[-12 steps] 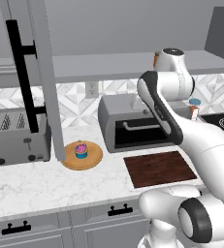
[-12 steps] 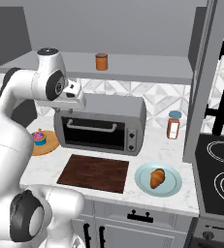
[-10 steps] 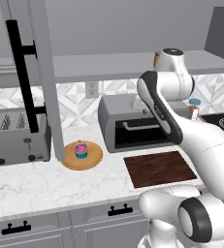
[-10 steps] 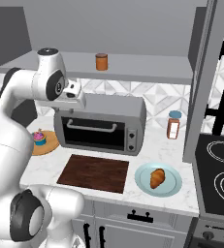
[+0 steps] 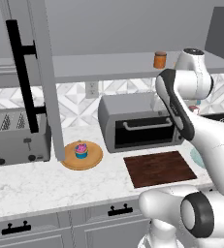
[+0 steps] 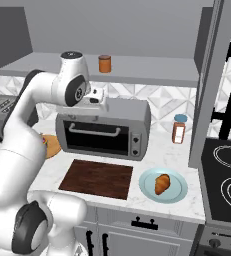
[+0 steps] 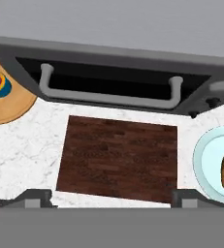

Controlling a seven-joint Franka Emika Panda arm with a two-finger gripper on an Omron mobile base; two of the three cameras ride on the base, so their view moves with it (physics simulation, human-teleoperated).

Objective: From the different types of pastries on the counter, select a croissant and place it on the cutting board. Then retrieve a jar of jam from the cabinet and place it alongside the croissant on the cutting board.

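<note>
The end effector [image 6: 103,98] hangs high above the toaster oven [image 6: 103,127], its fingers [image 7: 33,195] spread wide and pinching nothing. In the hand view the cutting board [image 7: 119,158] lies bare at the centre, with the oven's handle at 12 o'clock. The croissant [image 6: 161,183] sits on a pale blue plate [image 6: 148,178] just beside the board, at 3 o'clock from it in the right base view. At 9 o'clock from the board, a cupcake [image 5: 81,149] with pink icing stands on a round wooden plate [image 5: 94,159]. Farther that way is a toaster [image 5: 16,137], and an open cabinet door [image 5: 43,72] with a black handle hangs in front of it. A brown jar [image 6: 104,63] stands on the shelf above the oven; a bottle [image 6: 179,129] with a blue cap stands by the wall at 12 o'clock from the croissant. The bench [image 5: 31,181] is white marble over grey drawers, the wall tiled, and a black cooktop [image 6: 227,180] lies at 3 o'clock.
</note>
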